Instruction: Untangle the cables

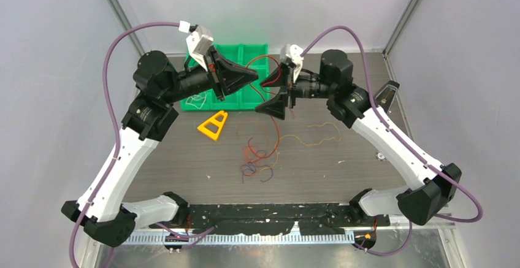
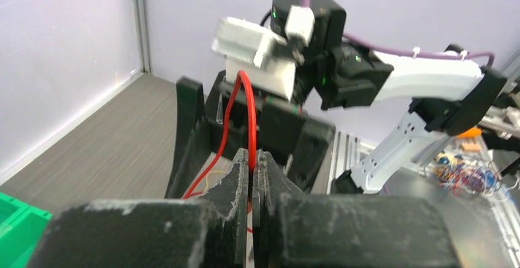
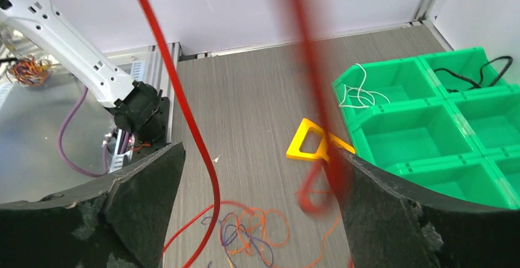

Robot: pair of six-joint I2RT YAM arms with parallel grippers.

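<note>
My left gripper [image 1: 255, 74] is raised in front of the green bins and shut on a red cable [image 1: 277, 81]; the left wrist view shows the jaws [image 2: 252, 156] pinched on it as the red cable [image 2: 250, 105] loops upward. The red cable hangs down to a clump of orange, purple and red cables [image 1: 257, 157] on the table. My right gripper [image 1: 260, 96] faces the left one, open. In the right wrist view the red cable [image 3: 190, 121] passes between the open fingers [image 3: 260, 154] untouched, above the clump [image 3: 260, 231].
Green bins [image 1: 245, 53] stand at the back; one holds a white cable [image 3: 359, 93], another a black cable [image 3: 472, 75]. A yellow triangle [image 1: 213, 125] lies before them. A loose yellow cable [image 1: 316, 134] trails right of the clump.
</note>
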